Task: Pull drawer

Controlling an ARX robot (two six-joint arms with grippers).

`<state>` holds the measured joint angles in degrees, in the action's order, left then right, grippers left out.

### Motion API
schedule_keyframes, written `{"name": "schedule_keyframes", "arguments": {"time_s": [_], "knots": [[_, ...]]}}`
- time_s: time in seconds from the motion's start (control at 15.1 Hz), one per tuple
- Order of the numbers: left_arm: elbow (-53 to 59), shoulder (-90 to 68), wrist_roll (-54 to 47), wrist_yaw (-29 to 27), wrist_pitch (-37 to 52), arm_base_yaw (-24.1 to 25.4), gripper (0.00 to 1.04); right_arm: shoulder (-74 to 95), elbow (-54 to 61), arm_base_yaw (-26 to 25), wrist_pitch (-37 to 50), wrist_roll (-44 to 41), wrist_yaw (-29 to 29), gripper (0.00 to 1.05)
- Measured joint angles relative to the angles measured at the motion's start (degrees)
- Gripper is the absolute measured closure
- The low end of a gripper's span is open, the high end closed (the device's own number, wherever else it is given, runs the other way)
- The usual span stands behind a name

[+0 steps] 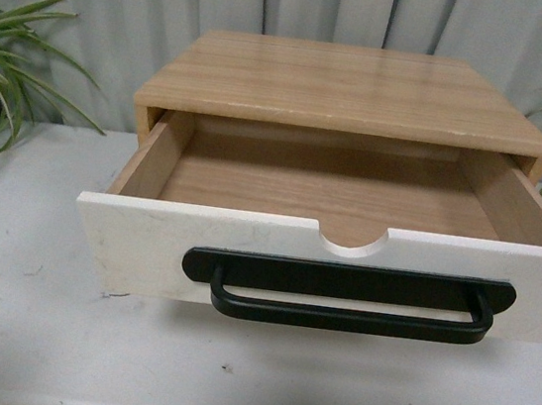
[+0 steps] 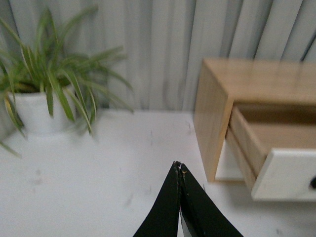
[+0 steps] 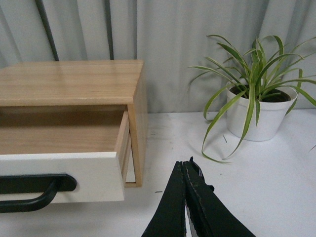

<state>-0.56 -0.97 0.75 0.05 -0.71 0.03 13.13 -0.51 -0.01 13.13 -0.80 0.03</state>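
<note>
Seeing the drawer (image 1: 331,205) pulled well out of the wood cabinet (image 1: 346,88): matte white front, half-round notch, long black bar handle (image 1: 349,295), light wood floor inside. Our left gripper (image 2: 179,167) and right gripper (image 3: 186,164) are both clenched, holding nothing, over bare white table (image 1: 14,329) beside the cabinet.

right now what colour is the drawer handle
Black, against the white front of the drawer; the handle shows best in the front view.

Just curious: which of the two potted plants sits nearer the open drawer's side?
Hard to tell; the plant right of the drawer looks slightly closer than the left plant.
</note>
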Motion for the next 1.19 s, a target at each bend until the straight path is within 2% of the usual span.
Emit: {"name": "schedule_keyframes", "arguments": {"time_s": [0.26, 0.33, 0.86, 0.93, 1.19], "knots": [[0.00, 0.46, 0.00, -0.09, 0.50, -0.04, 1.03, -3.58, -0.02, 0.00, -4.11, 0.00, -0.02, 1.03], [0.00, 0.46, 0.00, -0.13, 0.52, -0.04, 1.03, -9.92, -0.04, 0.00, -12.83, 0.00, -0.17, 1.03], [0.00, 0.44, 0.00, -0.09, 0.52, -0.04, 1.03, -12.92, -0.04, 0.00, -13.35, 0.13, -0.02, 1.03], [0.00, 0.44, 0.02, -0.11, 0.52, -0.04, 0.99, -12.92, -0.04, 0.00, -13.33, 0.15, -0.02, 0.96], [0.00, 0.44, 0.02, -0.09, 0.52, -0.04, 0.47, -12.92, -0.04, 0.00, -13.35, 0.15, -0.02, 0.43]]}}
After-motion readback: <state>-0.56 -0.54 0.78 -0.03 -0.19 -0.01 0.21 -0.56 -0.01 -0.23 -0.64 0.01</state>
